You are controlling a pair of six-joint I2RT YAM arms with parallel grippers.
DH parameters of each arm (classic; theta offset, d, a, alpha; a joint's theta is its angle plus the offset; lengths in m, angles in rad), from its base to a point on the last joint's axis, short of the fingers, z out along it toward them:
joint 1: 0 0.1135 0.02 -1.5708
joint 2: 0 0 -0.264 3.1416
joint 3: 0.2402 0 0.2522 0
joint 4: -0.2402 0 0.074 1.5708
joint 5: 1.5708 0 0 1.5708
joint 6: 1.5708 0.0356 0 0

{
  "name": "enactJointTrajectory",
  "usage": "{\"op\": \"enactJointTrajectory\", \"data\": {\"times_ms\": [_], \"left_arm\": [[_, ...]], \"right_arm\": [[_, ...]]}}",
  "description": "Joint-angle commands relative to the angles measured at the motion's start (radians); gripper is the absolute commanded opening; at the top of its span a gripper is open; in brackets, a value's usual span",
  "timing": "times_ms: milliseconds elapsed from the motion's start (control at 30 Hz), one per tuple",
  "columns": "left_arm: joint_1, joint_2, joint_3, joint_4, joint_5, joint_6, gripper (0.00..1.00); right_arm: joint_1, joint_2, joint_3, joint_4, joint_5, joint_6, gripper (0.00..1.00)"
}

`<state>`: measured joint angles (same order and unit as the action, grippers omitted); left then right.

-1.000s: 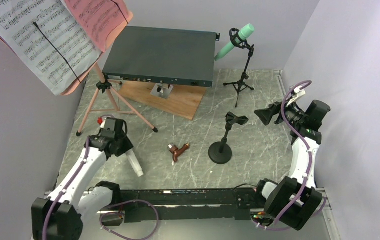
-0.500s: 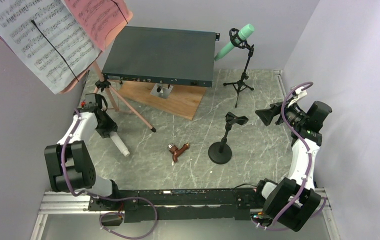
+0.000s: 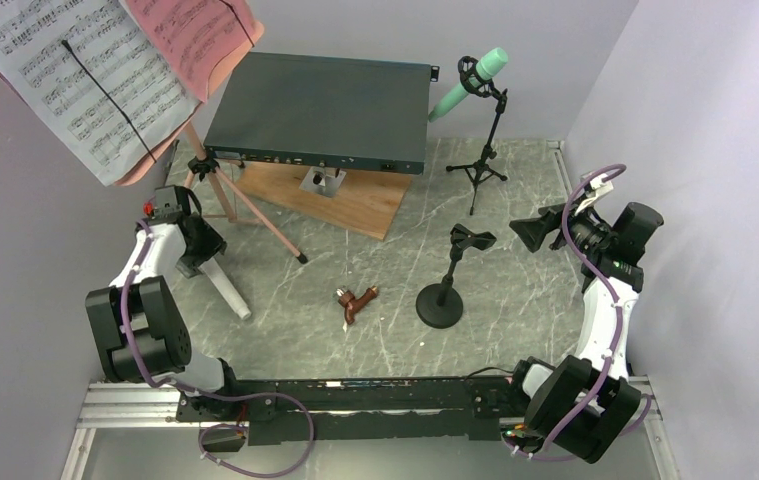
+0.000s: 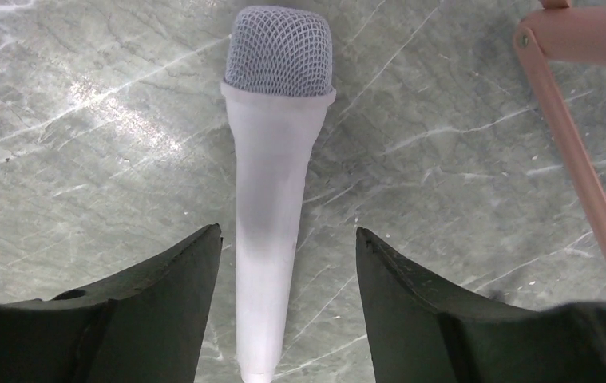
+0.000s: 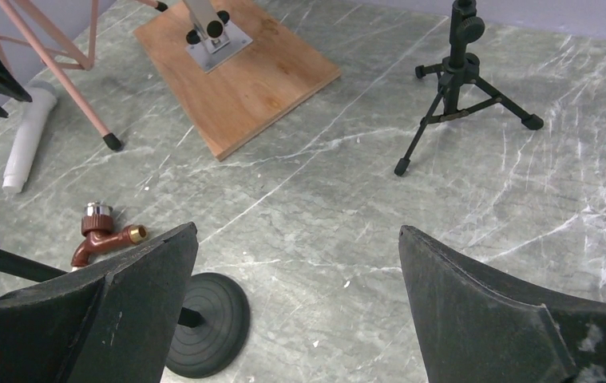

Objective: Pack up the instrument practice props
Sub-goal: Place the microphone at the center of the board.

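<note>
1. Now the white microphone (image 4: 277, 183) lies beside the pink tripod leg (image 4: 575, 152), between the left gripper's (image 4: 286, 232) parted jaws, untouched.
2. Likely light, stiff, slick: grip its handle mid-length.
3. Empty, the right gripper (image 5: 298, 231) gapes wide.

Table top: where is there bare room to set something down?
Bare marble lies between the round-base mic stand and the tripod mic stand, and along the near edge between the brown tap and the black rail. The left side is crowded: pink tripod legs, white microphone and left gripper sit close together.
</note>
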<state>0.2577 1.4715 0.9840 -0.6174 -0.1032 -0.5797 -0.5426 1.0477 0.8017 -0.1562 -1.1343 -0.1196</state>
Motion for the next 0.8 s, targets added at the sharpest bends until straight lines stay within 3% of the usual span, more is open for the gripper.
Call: {"op": "enactJointTrajectory", "data": {"times_ms": [0, 233, 367, 467, 567, 767], "left_arm": [[0.003, -0.061, -0.018, 0.001, 0.006, -0.013, 0.68], [0.003, -0.229, -0.143, -0.087, 0.124, -0.065, 0.68], [0.001, -0.327, -0.244, -0.091, 0.217, -0.141, 0.63], [-0.022, -0.378, -0.286, -0.131, 0.186, -0.213, 0.60], [-0.074, -0.364, -0.289, -0.175, 0.107, -0.272, 0.60], [-0.105, -0.235, -0.327, -0.091, 0.116, -0.315, 0.56]], "right_arm": [[-0.008, -0.020, -0.002, 0.041, -0.029, -0.006, 1.00], [-0.012, -0.023, -0.005, 0.044, -0.036, -0.001, 1.00], [-0.013, -0.025, -0.007, 0.049, -0.041, 0.003, 1.00], [-0.013, -0.027, -0.007, 0.051, -0.042, 0.004, 1.00], [-0.013, -0.029, -0.010, 0.056, -0.045, 0.011, 1.00], [-0.016, -0.034, -0.010, 0.055, -0.047, 0.008, 1.00]]}}
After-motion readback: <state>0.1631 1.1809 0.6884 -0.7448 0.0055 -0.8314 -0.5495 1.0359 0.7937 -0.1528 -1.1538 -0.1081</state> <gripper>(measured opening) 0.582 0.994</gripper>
